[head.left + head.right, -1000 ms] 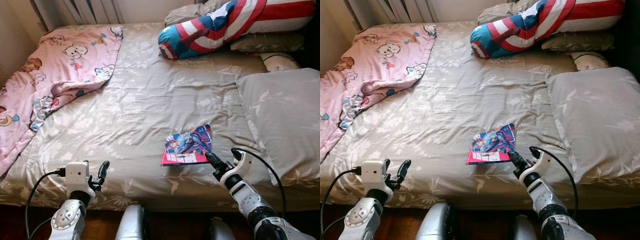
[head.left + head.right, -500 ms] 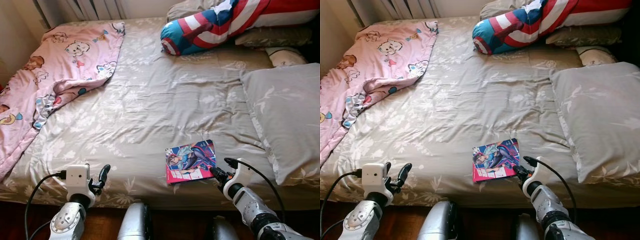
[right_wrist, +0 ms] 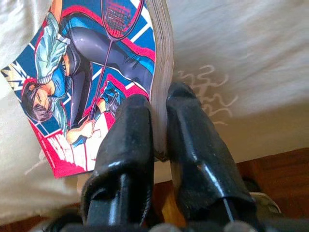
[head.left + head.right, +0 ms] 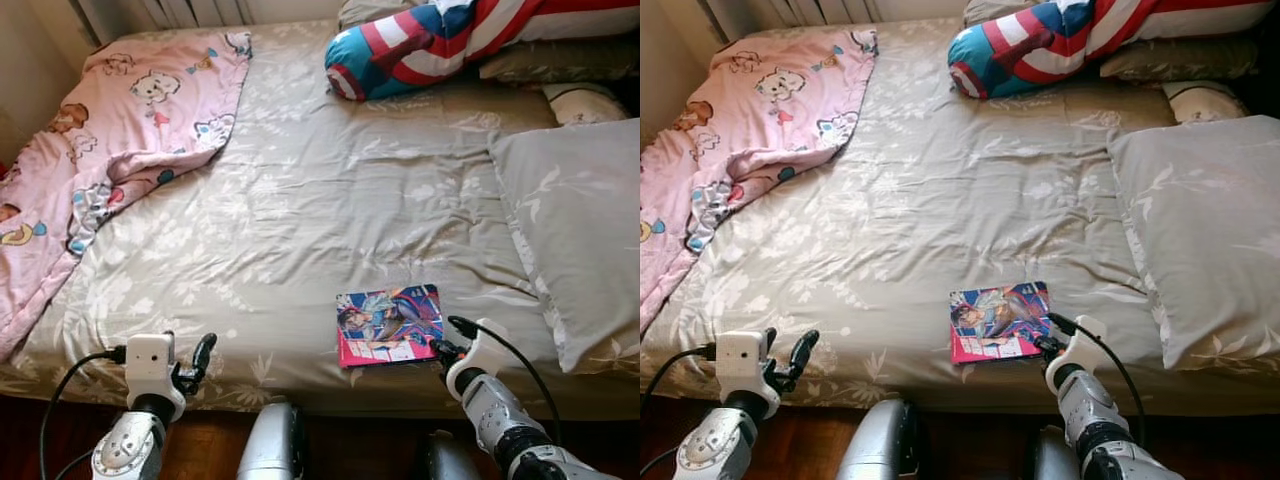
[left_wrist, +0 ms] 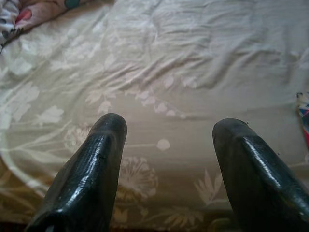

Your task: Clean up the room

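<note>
A thin paperback comic book with a bright red, blue and pink illustrated cover lies near the front edge of a bed, close to the robot. The right gripper is clamped on the book's near corner, one black finger on the cover and one under the pages; pinching the edge this way, it is lowering the book onto the bed. The left gripper hangs over the bed's front edge well to the left, its two fingers spread apart and holding nothing.

The bed is covered with a grey-beige sheet printed with pale leaves, rumpled in the middle. A pink blanket with cartoon bears is bunched along the far left side. At the head lies a long bolster cushion in red, white and blue stripes, and a large grey pillow in matching leaf fabric sits on the right. Dark wooden floor shows below the bed
</note>
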